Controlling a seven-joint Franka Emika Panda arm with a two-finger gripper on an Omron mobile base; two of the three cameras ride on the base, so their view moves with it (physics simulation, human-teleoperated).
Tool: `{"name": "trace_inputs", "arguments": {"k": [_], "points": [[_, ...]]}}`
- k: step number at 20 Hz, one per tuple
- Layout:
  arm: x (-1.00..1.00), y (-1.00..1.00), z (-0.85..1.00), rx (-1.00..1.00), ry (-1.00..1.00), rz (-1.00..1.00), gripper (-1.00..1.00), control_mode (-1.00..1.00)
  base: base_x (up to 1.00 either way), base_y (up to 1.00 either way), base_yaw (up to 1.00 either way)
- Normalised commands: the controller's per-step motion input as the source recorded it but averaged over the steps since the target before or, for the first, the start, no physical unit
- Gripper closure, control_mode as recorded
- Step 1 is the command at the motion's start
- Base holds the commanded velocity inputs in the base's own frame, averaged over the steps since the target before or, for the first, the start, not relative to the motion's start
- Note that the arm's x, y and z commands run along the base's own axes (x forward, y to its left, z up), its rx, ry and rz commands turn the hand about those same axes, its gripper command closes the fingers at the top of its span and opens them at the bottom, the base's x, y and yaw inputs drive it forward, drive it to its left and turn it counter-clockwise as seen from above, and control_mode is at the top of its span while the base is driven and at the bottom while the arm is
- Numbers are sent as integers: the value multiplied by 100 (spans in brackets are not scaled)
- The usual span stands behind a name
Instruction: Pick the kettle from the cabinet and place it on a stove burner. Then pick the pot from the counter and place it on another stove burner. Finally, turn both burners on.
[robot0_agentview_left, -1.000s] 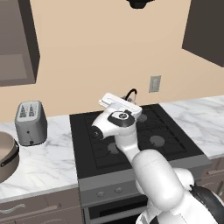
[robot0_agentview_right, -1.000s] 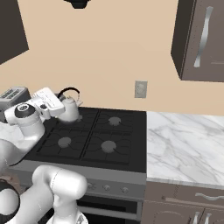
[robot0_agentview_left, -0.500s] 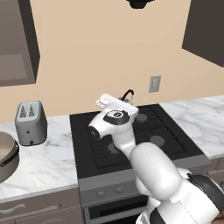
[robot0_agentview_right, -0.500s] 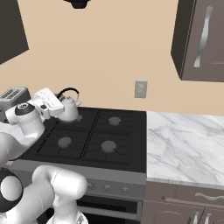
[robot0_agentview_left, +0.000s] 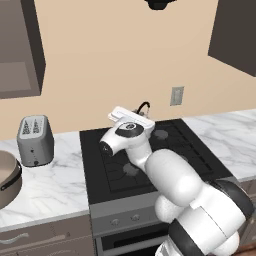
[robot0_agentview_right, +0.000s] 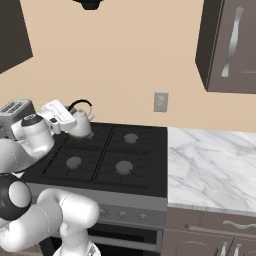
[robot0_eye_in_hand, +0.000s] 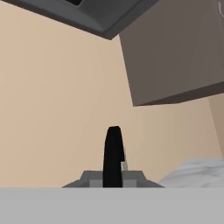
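The hand (robot0_agentview_right: 64, 116) stays clamped on the kettle (robot0_agentview_right: 80, 122), still moving it slowly into place at the back-left burner; release comes after that.

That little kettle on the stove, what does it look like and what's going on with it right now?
The kettle is a small silver-grey dome, metal by its look, with a short spout and a thin black arched handle. It stands upright at the back left burner of the black cooktop, close to the beige wall. The end effector is shut on the handle from the kettle's left side; in the hand view the black handle rises right at the fingertips. Whether the base rests on the grate or hangs just above it can't be told.
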Motion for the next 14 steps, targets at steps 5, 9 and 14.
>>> {"name": "trace_inputs", "arguments": {"k": [5, 9, 14], "points": [[22, 7, -12, 0, 0, 0, 100, -100, 0, 0, 0], [21, 7, -10, 0, 0, 0, 100, -100, 0, 0, 0], [25, 7, -10, 0, 0, 0, 100, -100, 0, 0, 0]]}}
